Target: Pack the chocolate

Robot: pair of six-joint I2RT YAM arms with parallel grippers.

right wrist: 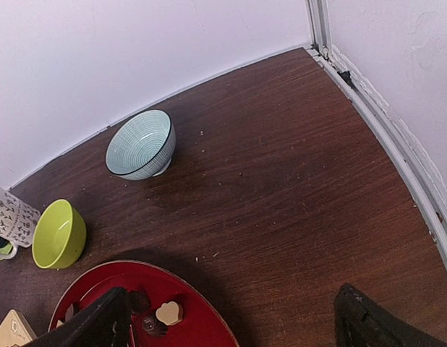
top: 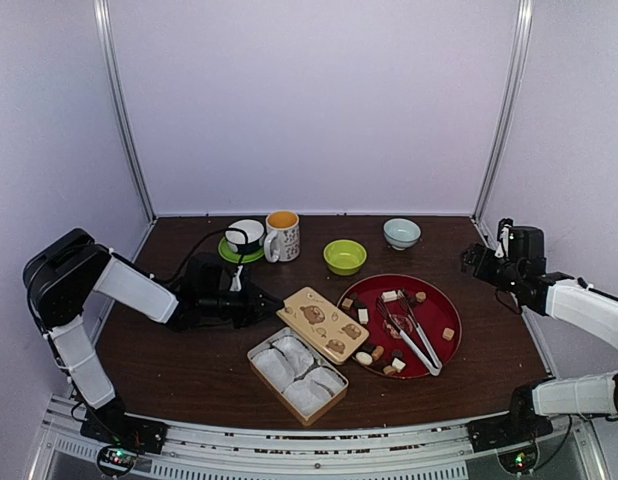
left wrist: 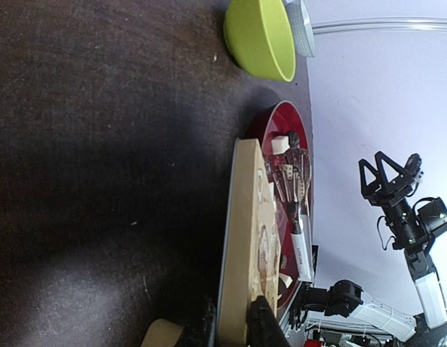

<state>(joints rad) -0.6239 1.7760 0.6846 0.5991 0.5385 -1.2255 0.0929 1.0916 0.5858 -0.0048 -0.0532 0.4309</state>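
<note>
Black fingers of the left gripper [top: 273,303] are clamped on the left edge of the tan lid [top: 324,322], which sits between the open tin [top: 252,360] and the red plate [top: 452,303] and overlaps the plate's rim. White paper liners [top: 276,366] fill the tin. Chocolate [top: 364,357] lies scattered on the plate in brown and cream pieces around silver tongs [top: 417,340]. Far right, the right gripper [right wrist: 231,322] hangs over the table [top: 189,370], fingers spread wide, holding nothing
</note>
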